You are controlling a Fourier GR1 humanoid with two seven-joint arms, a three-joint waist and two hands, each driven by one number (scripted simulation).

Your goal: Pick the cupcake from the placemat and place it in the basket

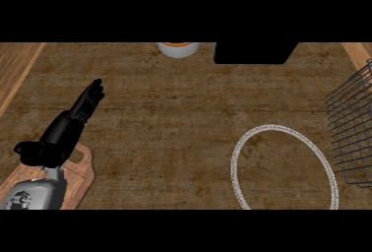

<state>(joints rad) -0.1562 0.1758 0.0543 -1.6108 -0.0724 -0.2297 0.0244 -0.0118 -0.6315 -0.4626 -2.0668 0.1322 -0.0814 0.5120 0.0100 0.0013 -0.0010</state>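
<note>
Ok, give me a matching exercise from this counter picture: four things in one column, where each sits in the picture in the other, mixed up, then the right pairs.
1. black wire basket
2. white oval ring-shaped placemat
3. wooden cutting board
4. white cup with orange top

A. top edge, centre
B. lower left, under the left hand
C. right edge
D. lower right, just left of the basket

Pairs: 1-C, 2-D, 3-B, 4-A
</note>
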